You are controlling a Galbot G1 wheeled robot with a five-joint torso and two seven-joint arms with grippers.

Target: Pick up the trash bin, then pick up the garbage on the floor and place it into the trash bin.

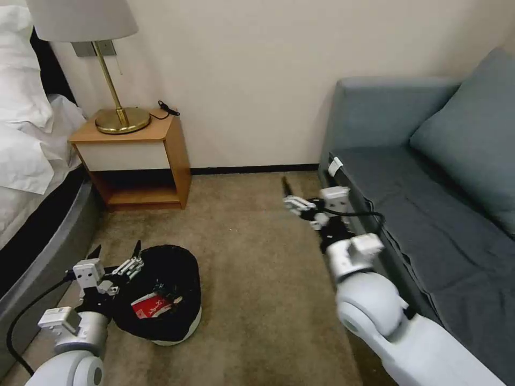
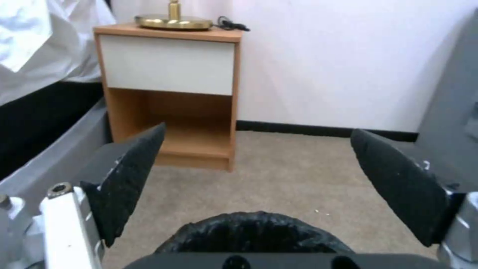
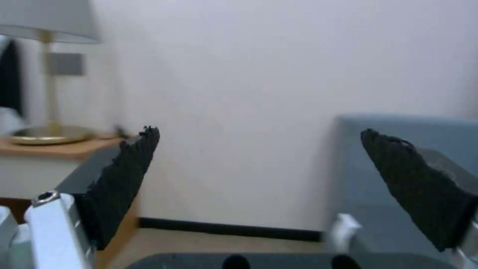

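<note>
Carpet (image 1: 257, 279), trash bin (image 1: 177, 327), red packet (image 1: 150, 307) print unreadable

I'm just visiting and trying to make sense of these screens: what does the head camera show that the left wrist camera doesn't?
Head view: the red snack packet lying inside the trash bin, the right gripper open beside the grey sofa, and the lampshade.

Left wrist view: the nightstand's white drawer front seen straight on.

Both: the open left gripper over the bin's black bag rim, the wooden nightstand, the brass lamp base, the bed and the carpet.
</note>
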